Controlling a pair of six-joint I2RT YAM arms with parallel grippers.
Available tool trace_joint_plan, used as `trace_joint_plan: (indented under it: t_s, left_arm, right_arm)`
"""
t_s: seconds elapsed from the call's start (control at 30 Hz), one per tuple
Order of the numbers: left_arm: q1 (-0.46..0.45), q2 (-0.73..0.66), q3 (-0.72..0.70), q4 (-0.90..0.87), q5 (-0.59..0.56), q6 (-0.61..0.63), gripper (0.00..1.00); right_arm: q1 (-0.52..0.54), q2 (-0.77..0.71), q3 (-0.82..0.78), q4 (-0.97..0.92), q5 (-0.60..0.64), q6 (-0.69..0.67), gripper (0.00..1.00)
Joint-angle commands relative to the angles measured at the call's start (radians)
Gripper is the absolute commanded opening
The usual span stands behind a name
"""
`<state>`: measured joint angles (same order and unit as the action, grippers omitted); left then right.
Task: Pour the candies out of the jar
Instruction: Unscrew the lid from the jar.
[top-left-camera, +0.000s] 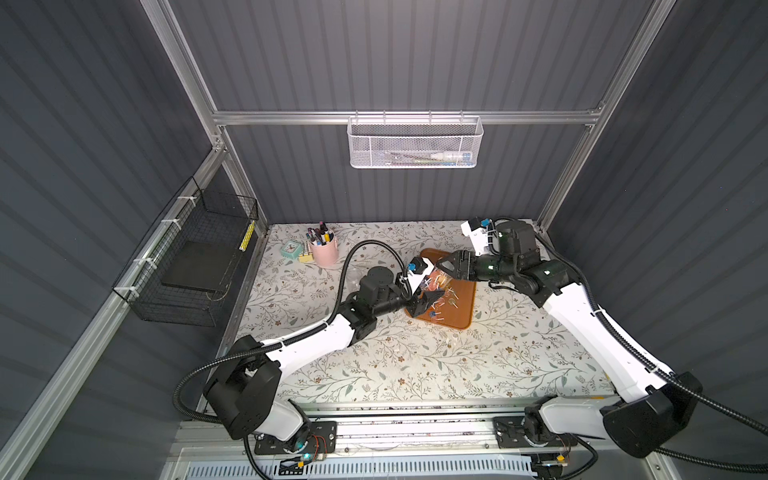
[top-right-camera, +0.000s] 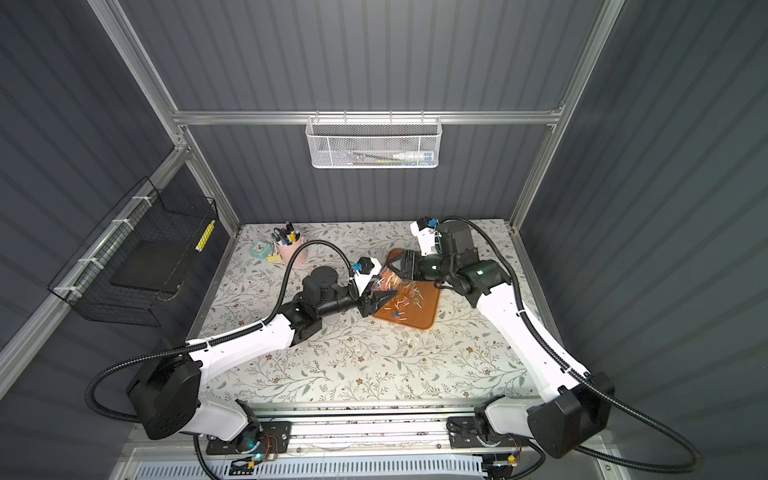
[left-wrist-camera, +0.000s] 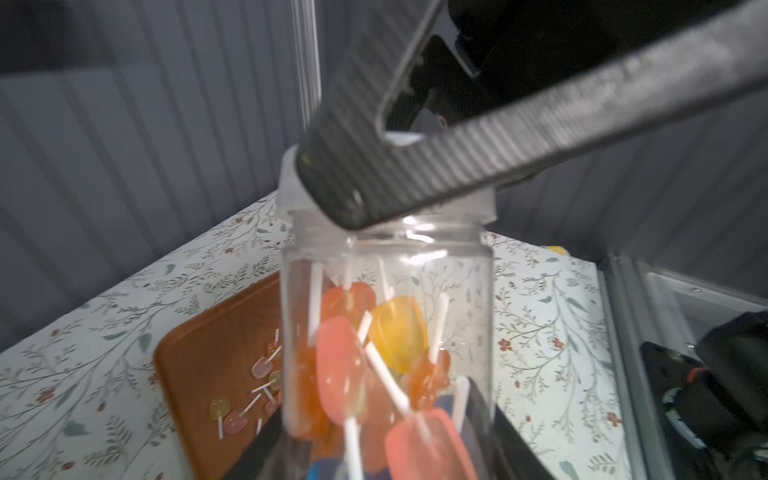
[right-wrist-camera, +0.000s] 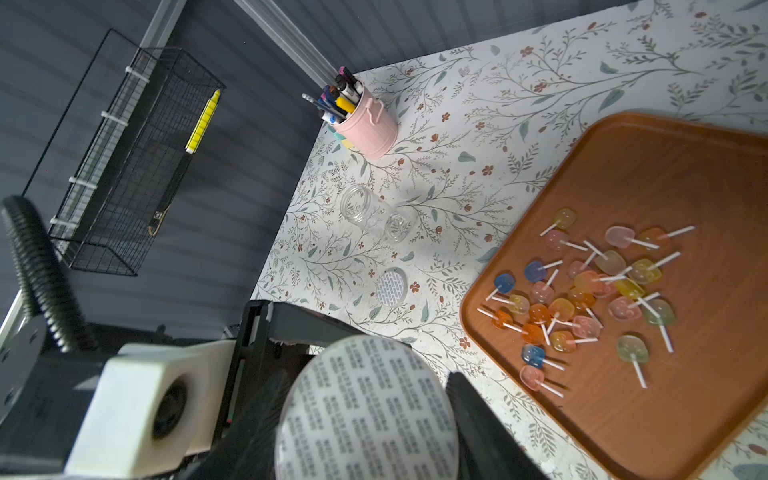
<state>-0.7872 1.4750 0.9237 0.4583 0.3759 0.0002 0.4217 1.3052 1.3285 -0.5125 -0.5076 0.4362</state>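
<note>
On the wall at 9 o'clock hangs a black wire basket (top-left-camera: 187, 266). In the tabletop's (top-left-camera: 415, 365) 10 o'clock corner a small teal clock (top-left-camera: 291, 249) stands just beside a pink cup (top-left-camera: 324, 251) full of pens. Toward 4 o'clock from the cup an empty clear jar (right-wrist-camera: 374, 214) lies on its side, with a loose lid (right-wrist-camera: 390, 286) flat on the tabletop near it.

The left arm (top-left-camera: 316, 336) reaches in from 7 o'clock. The left jaws pinch the jar (left-wrist-camera: 386, 257) by its lower body, one finger on each side. The jar is held in the air over the 9 o'clock side of the brown tray (top-left-camera: 461, 307), tilted, with its mouth toward 1 o'clock. Inside it lie candies (left-wrist-camera: 340, 365) with pink, orange and yellow heads on white sticks.

The white lid (left-wrist-camera: 291, 195) sits on the jar's mouth. The right jaws are pressed against it from both sides. The right arm (top-left-camera: 573, 307) comes in from 4 o'clock.

The tray lies just past the tabletop's middle toward 12 o'clock. Its 6 o'clock half carries a loose heap of spilled candies (right-wrist-camera: 590, 291), orange, pink, blue, yellow and pale green, many touching or crossing one another.
</note>
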Motion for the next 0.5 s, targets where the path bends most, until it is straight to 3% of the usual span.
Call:
trace_joint_plan:
  t_s: [0.0, 0.13, 0.47]
  left_arm:
    - [0.025, -0.008, 0.032, 0.119, 0.299, -0.115, 0.00]
    - [0.069, 0.023, 0.022, 0.273, 0.434, -0.264, 0.00]
    - [0.077, 0.074, 0.060, 0.335, 0.594, -0.354, 0.00]
  right_arm:
    - [0.003, -0.001, 0.049, 0.037, -0.151, -0.120, 0.51]
    - [-0.003, -0.003, 0.041, 0.056, -0.256, -0.170, 0.51]
    - [-0.042, -0.024, 0.019, 0.163, -0.530, -0.257, 0.48]
